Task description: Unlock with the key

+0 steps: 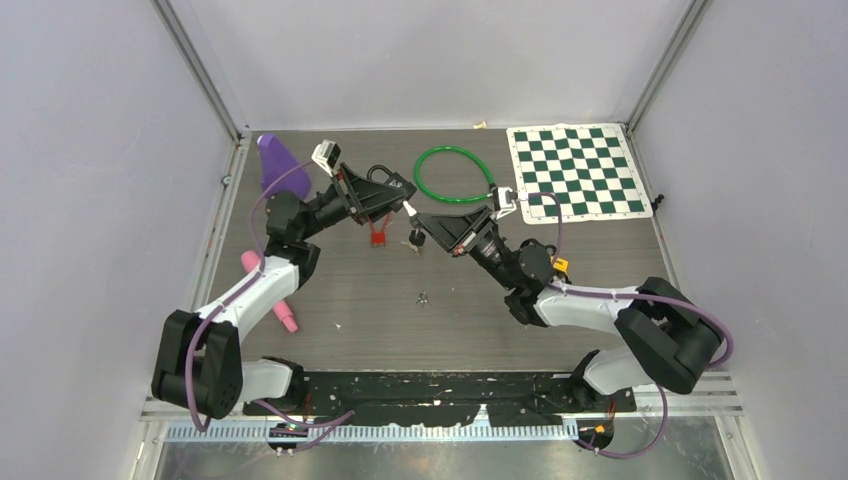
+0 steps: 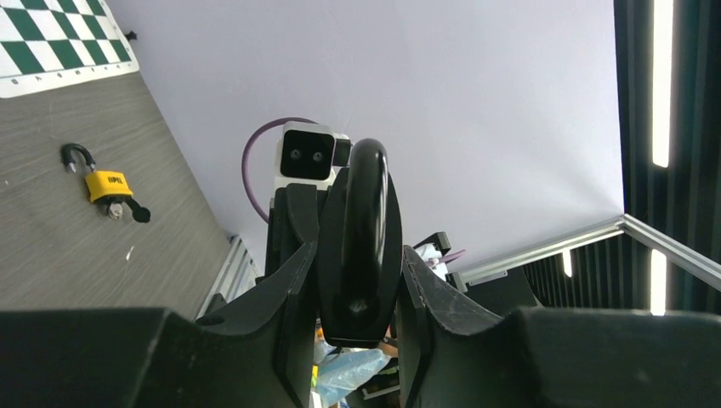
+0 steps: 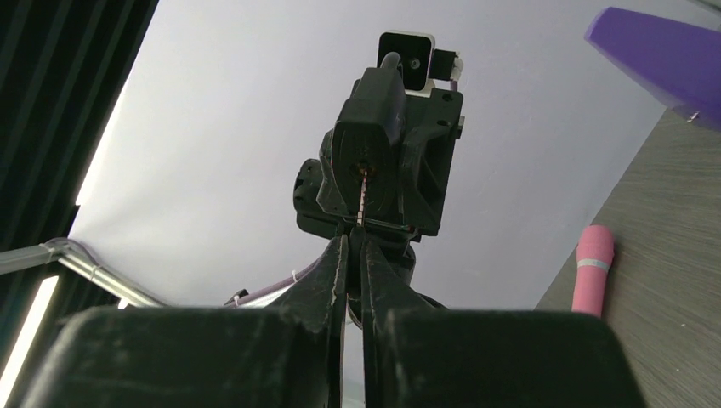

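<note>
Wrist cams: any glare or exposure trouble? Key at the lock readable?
Left wrist: light strips on the right blow out; the black padlock between the fingers reads as a dark, detailless mass. Right wrist: padlock backlit against the pale wall, yet the thin key meeting it is visible. Top external: even light, soft shadows, no glare.

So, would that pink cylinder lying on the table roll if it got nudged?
Likely: the pink cylinder looks round and lies on its side on the flat table, so a sideways push should roll it. It looks straight and solid, so probably stiff.
</note>
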`<move>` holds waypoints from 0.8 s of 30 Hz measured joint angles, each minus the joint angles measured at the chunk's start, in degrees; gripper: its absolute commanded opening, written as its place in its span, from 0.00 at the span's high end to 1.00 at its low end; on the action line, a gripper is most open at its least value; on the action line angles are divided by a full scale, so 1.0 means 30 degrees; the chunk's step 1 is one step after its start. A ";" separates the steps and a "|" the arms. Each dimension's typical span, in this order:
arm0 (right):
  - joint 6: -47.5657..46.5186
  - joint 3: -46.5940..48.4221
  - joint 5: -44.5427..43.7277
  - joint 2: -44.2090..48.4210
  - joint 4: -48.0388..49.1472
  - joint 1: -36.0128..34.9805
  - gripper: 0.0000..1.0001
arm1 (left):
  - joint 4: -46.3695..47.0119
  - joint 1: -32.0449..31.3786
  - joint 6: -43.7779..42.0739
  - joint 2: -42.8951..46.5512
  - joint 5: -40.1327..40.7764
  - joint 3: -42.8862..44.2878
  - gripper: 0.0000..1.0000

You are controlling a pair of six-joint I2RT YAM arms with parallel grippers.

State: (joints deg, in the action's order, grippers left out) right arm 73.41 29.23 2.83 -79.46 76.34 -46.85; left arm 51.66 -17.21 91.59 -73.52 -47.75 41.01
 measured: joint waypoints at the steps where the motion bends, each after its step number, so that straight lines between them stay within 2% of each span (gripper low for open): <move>1: 0.0109 0.0233 0.0590 -0.0299 0.0168 0.0219 0.95 | 0.0000 0.0058 0.0007 -0.0007 0.0051 0.0036 1.00; 8: 0.1552 0.0561 0.4561 -0.1144 0.0918 0.2055 0.95 | -0.0882 0.0401 -0.0772 0.0087 -0.1042 0.0328 1.00; 12: 0.1668 0.0546 0.5894 -0.0976 -0.0335 0.2586 0.94 | -0.4175 0.0634 -0.2958 0.0758 -0.1756 0.0729 1.00; 18: 0.0576 0.0729 0.6579 0.0510 -0.3519 0.2637 0.95 | -1.0433 0.0335 -0.7271 0.1945 -0.2623 0.1945 1.00; 24: 0.0109 0.0780 0.6244 0.0605 -0.3614 0.2237 0.95 | -1.0579 0.0102 -0.7074 0.2222 -0.2484 0.1814 1.00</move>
State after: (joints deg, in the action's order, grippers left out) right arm 73.73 31.57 21.56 -77.65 65.49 -40.14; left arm 19.92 -16.91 70.37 -66.85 -55.20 46.46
